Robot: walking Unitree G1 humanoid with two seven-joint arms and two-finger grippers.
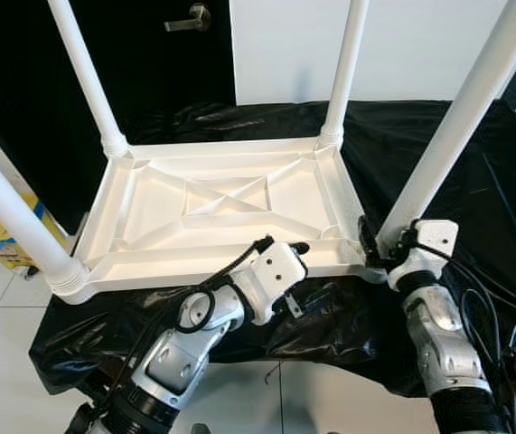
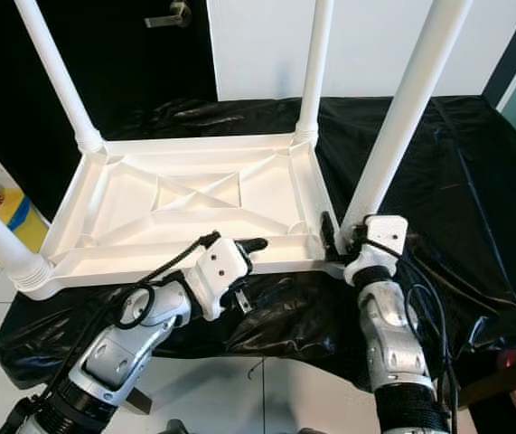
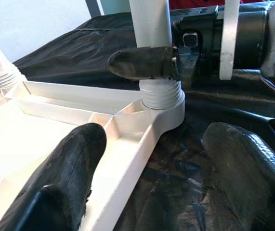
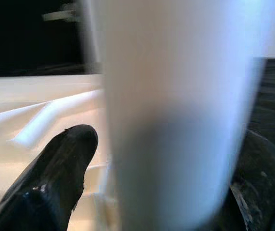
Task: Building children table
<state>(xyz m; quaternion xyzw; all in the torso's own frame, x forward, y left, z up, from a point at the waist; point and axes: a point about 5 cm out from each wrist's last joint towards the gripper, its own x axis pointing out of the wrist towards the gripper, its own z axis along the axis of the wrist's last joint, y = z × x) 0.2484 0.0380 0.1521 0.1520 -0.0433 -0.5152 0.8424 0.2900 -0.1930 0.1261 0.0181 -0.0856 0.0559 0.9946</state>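
The white plastic children's table (image 1: 221, 203) lies upside down in front of me on a tabletop draped in black plastic sheet (image 1: 474, 181), its ribbed underside facing up and its four white legs standing up from the corners. My right tool (image 1: 377, 242) is at the near right corner, where its two black fingers (image 4: 55, 168) sit on either side of the near right leg (image 1: 456, 117), low down just above the threaded collar that seats in the corner socket; in the right wrist view the leg stands between the fingers and they stand open with a gap beside it, so I am not gripping that leg. My left tool (image 1: 295, 250) is at the table's near edge, a little left of that same corner, with its fingers spread apart: one finger (image 3: 65, 178) lies over the inside of the frame and the other (image 3: 248, 163) is outside, above the black sheet, so the near rail runs between them without being clamped. The far left leg (image 1: 86, 72), the far right leg (image 1: 346, 63) and the near left leg (image 1: 14, 217) stand in their sockets. Behind the table there is a dark door with a metal lever handle (image 1: 190, 18) and a white wall.
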